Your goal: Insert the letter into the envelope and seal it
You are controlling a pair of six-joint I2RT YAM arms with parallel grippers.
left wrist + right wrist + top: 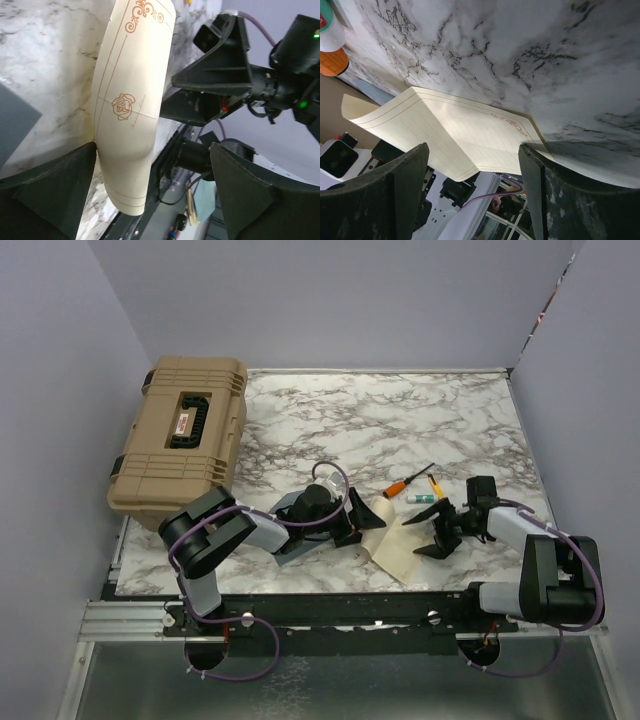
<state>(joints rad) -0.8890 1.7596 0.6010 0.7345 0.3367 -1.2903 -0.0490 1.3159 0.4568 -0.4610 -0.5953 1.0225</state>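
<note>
The cream letter [398, 545] lies on the marble near the front edge, its left end curled up. My left gripper [364, 524] is open at that curled end. In the left wrist view the bent letter [131, 100] rests against the left finger [55, 190] of the left gripper [152, 150], and nothing is pinched. The grey-blue envelope [295, 547] lies flat under the left arm, mostly hidden, with a corner showing in the left wrist view [15, 125]. My right gripper [423, 533] is open over the letter's right end. In the right wrist view the right gripper [472, 147] straddles the letter [460, 135].
A tan hard case [185, 440] stands at the back left. An orange-handled screwdriver [408, 481] and a white and green glue stick [425, 498] lie just behind the right gripper. Grey walls close three sides, and the table's front edge is right beside the letter.
</note>
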